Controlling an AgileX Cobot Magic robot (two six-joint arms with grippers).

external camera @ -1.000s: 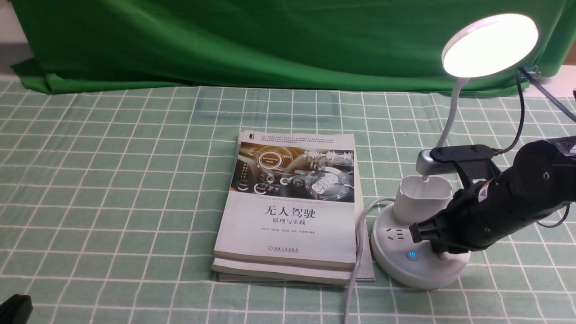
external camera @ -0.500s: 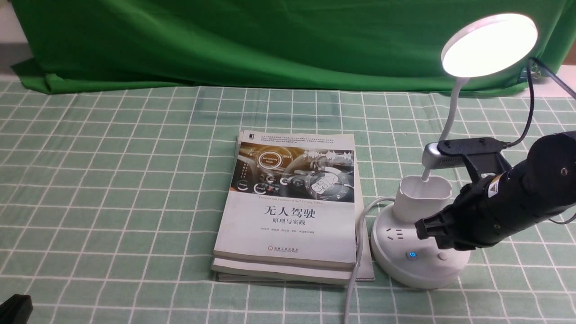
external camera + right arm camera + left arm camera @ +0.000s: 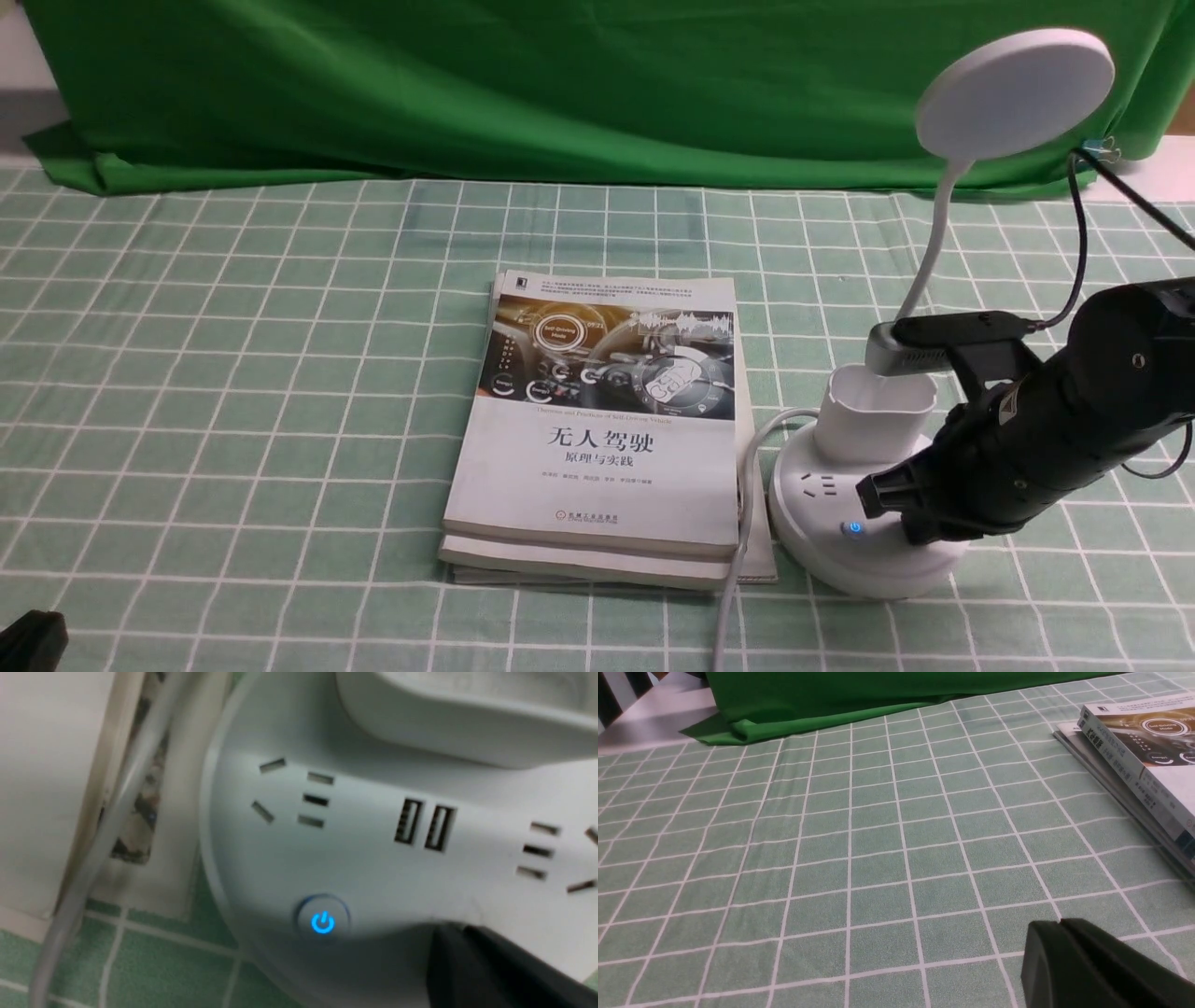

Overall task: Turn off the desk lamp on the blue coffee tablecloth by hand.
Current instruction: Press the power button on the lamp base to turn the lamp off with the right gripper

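The white desk lamp stands at the right on the checked tablecloth (image 3: pixel 233 373). Its disc head (image 3: pixel 1016 91) is dark. Its round base (image 3: pixel 822 546) shows sockets and a blue-lit power button (image 3: pixel 853 528). My right gripper (image 3: pixel 913 530), the black hand, is shut and its tip presses down on the base just right of the lit button, covering the second button. In the right wrist view the shut tip (image 3: pixel 460 927) rests on the base (image 3: pixel 373 868) beside the blue button (image 3: pixel 322 922). My left gripper (image 3: pixel 1059 925) is shut and empty, well above the cloth at the front left corner (image 3: pixel 28 639).
A stack of books (image 3: pixel 607 420) lies left of the lamp base, almost touching it. The lamp's grey cable (image 3: pixel 738 551) runs from the base toward the front edge. A dark green backdrop cloth (image 3: pixel 467 84) hangs at the back.
The lamp head was lit and is now dark. My right gripper lifted off the base half a second ago, baring the second button, then came back down onto it.
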